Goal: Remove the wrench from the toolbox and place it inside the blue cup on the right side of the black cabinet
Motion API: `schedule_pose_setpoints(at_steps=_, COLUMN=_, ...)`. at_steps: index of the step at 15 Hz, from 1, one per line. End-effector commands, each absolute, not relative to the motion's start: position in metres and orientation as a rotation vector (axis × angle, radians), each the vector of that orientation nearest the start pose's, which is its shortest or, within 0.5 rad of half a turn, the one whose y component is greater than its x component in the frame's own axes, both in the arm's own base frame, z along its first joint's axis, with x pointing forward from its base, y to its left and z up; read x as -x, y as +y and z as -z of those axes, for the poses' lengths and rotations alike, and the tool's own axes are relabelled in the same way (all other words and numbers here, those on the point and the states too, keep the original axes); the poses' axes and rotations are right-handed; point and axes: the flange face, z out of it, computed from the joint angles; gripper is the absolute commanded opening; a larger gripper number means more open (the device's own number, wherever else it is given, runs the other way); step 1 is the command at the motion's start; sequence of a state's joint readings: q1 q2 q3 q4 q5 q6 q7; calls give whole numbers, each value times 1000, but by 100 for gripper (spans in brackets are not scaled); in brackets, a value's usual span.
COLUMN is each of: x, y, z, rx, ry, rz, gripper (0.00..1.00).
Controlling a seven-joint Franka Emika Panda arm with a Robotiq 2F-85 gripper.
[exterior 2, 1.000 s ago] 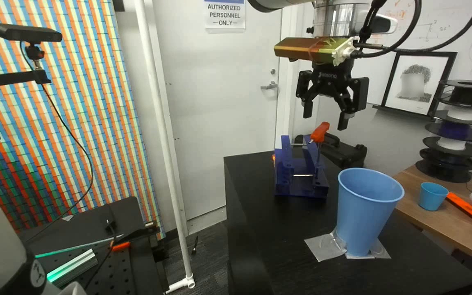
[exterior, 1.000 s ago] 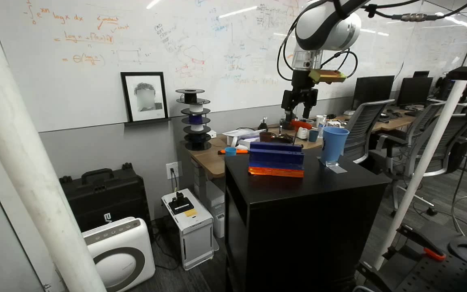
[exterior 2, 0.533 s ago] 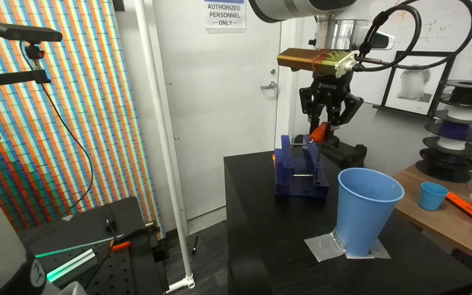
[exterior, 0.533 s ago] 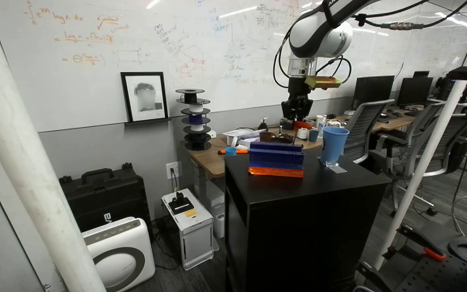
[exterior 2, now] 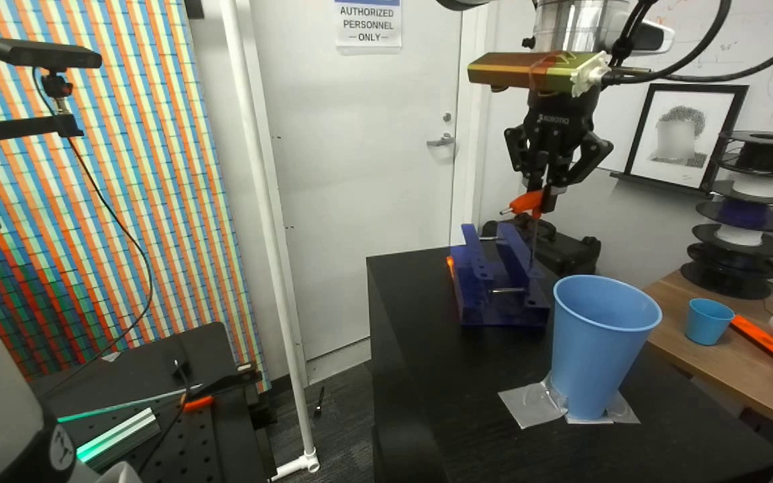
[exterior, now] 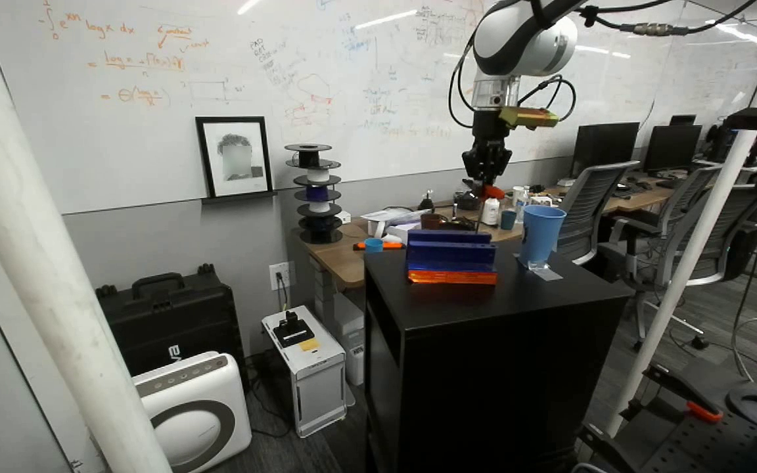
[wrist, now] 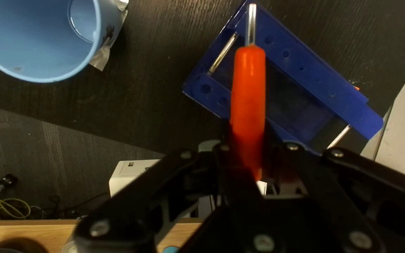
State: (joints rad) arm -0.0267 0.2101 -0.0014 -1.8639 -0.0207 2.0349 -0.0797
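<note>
Gripper (exterior 2: pixel 541 195) has raised the wrench (wrist: pixel 249 84); the toolbox (exterior: pixel 452 257) shifted.

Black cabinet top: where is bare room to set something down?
Bare: the black cabinet along the orange-banded side of the toolbox, and between it and the taped blue cup. Crowded: above the toolbox, where the tool grips the wrench.

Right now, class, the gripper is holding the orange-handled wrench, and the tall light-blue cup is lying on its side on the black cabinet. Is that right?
Not quite: the tall light-blue cup stands upright on the black cabinet, as both exterior views show. The gripper is indeed holding the orange-handled wrench.
</note>
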Motion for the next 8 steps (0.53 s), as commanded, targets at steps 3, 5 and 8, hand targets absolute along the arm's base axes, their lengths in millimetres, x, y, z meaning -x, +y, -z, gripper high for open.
schedule_pose_setpoints(at_steps=3, x=-587, y=-19, z=-481, rx=3108, ry=-119, rz=-25, gripper=12)
schedule_pose_setpoints(at_steps=5, x=-576, y=-22, z=-510, rx=3126, ry=-66, rz=13, gripper=11)
schedule_pose_setpoints(at_steps=8, x=-561, y=-50, z=-548, rx=3172, ry=131, rz=159, gripper=11)
